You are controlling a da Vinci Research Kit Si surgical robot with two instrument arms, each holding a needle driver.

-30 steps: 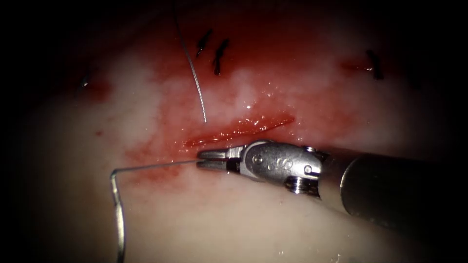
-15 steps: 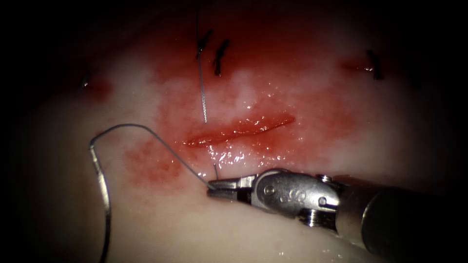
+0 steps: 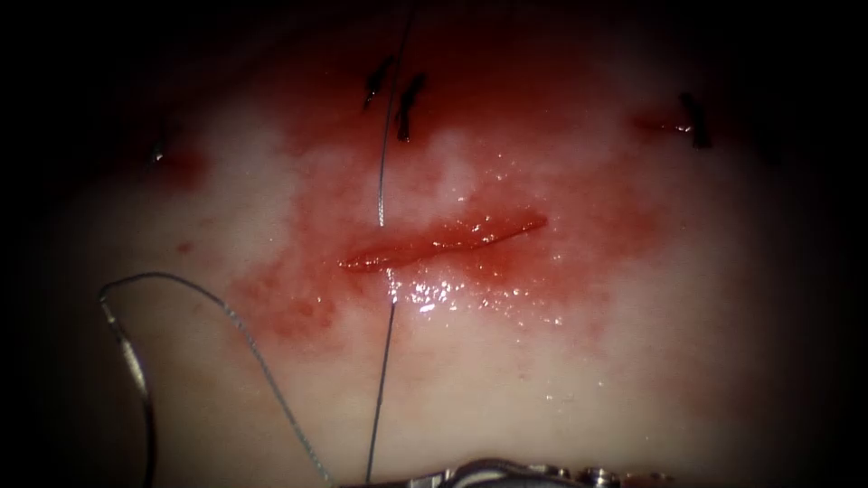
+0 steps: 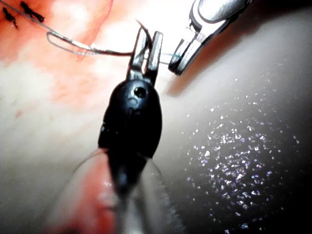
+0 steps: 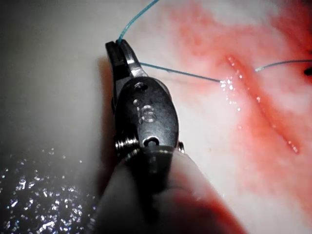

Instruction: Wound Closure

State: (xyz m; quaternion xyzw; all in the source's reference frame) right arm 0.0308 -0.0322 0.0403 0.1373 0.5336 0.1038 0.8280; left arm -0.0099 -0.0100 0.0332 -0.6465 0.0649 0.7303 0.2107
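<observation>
The cut lies across the middle of the tissue. The thread enters above the cut, comes out below it and runs straight down to my right tool, whose wrist shows at the bottom edge. In the right wrist view the right jaws are shut on the thread. A second strand loops out left to the needle, which is held by my left tool below the endoscope's view. My left tool stands closed on the needle next to the right tool.
Red fluid stains the tissue around the cut. Dark cut thread ends of older stitches sit at the back and at the far right. A small dark mark lies at the left.
The right tool has moved down to the bottom edge with the thread in its jaws, drawing thread through the tissue. The loop and the needle have moved left and down.
</observation>
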